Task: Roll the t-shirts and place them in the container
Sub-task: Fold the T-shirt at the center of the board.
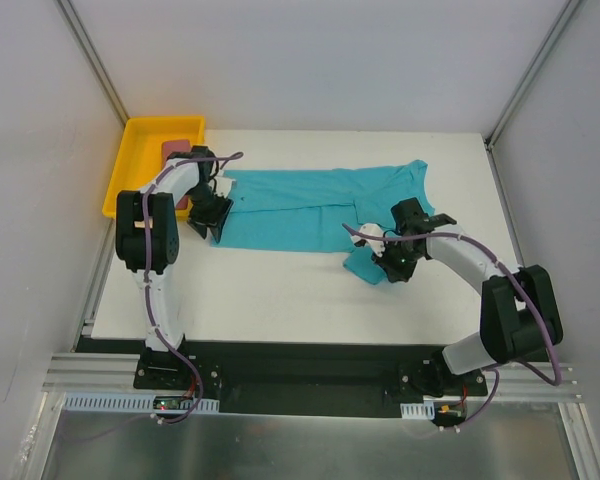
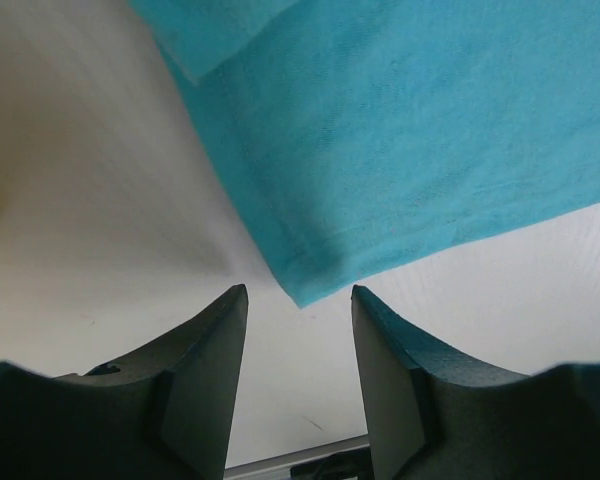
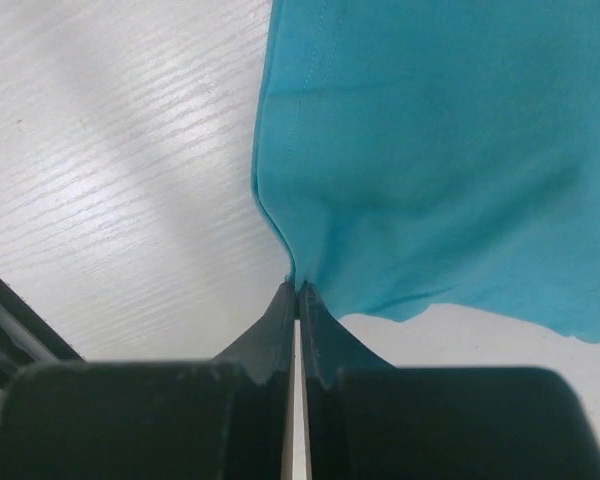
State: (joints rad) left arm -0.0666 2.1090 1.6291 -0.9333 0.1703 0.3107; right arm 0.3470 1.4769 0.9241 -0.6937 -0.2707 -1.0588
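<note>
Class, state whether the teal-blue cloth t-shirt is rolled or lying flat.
Flat, not rolled: the teal-blue cloth t-shirt stretches as a long flat band across the white table, no coil visible.

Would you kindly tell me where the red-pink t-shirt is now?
In the top view the red-pink t-shirt lies in the yellow tray at the far left, partly behind the left arm.

Your work surface: one white table [image 1: 280, 290], faintly grained. On it you have:
- one teal t-shirt [image 1: 300, 205], spread lengthwise across the middle, near right corner bunched up;
- one yellow tray [image 1: 140, 142], at the far left corner, near the shirt's left end.
</note>
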